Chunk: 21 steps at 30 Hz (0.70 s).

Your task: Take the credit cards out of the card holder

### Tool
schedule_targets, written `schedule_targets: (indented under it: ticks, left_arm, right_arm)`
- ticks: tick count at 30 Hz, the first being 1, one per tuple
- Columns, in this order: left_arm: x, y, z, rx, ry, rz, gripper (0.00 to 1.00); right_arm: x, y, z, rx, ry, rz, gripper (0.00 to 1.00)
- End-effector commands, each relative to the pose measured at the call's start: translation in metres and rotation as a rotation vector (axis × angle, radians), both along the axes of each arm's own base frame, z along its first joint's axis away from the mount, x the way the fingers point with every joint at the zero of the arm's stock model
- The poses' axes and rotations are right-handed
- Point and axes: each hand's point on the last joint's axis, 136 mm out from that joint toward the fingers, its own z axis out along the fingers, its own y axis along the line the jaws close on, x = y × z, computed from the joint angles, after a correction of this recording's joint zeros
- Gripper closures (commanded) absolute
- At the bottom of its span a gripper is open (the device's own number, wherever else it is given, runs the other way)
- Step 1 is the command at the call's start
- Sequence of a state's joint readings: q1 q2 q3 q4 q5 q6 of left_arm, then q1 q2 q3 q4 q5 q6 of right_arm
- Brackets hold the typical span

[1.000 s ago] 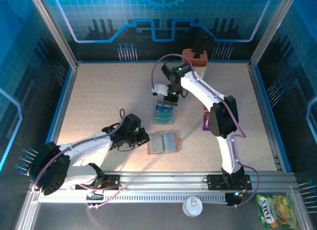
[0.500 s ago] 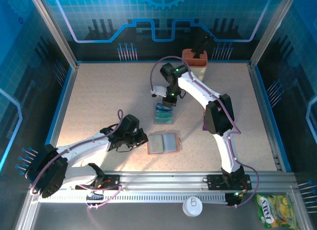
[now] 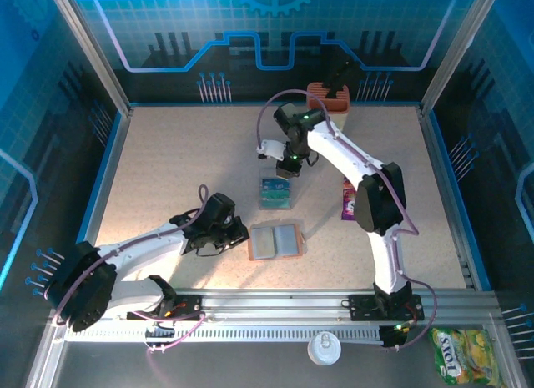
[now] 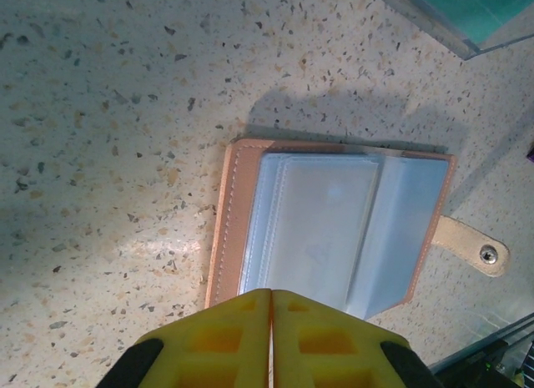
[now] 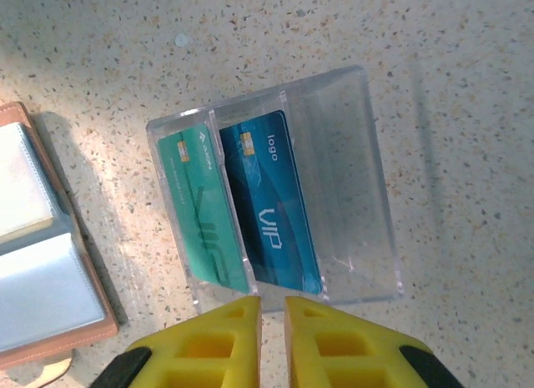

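Tabletop (image 3: pixel 167 171) was speckled beige, with both arms reaching over it.

Left tool (image 3: pixel 240 233): its yellow fingers (image 4: pixel 229 342) were pressed flat together with nothing between them. The card holder (image 4: pixel 334 229) lay directly ahead of the fingertips, opened flat with its grey-blue pockets facing up and tan leather showing round the border. Its strap (image 4: pixel 471 246), fitted with a metal snap, stuck out on the side ahead and to the right of this tool. The near edge of the holder sat just at the fingertips; whether they touched could not be told. From above, the tool was low and just beside the holder's left edge.

Right tool (image 3: pixel 289 163): its fingers (image 5: pixel 321 334) were parted by a narrow gap and gripped nothing. It hung above a clear tray (image 5: pixel 350 179) with divided slots, which sat just ahead of and below the fingertips. The credit cards (image 3: pixel 274 187) were in that tray. A green card (image 5: pixel 203 209) lay in the slot ahead-left of the tool, and a blue card (image 5: pixel 269 200) marked "VIP" was in the next slot, straight ahead of the gap. The two lay side by side with a divider between them. The card holder was further left of this tool and apart from the tray.

A purple snack packet (image 3: pixel 347 202) lay on the tabletop, partly under the right arm.
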State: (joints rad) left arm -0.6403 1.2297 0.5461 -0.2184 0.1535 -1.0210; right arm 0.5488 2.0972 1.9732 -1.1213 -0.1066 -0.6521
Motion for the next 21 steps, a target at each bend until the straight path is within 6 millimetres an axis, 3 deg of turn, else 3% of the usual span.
schedule_targets:
  ticks: [1,9,21]
  left_arm:
    - [-0.001,-0.001,-0.007,-0.005,0.018,-0.007,0.93]
    - [-0.001,-0.008,-0.018,-0.015,0.051,-0.023,0.97]
    - [-0.009,-0.001,-0.033,0.041,0.089,-0.050,0.98]
  right_arm:
    - [-0.009,0.006,0.019,0.077,-0.013,-0.083,0.83]
    - [-0.048,0.021,0.013,0.180,0.049,-0.203,0.80]
    - [-0.098,0.030,0.002,0.302,0.134,-0.322,0.80]
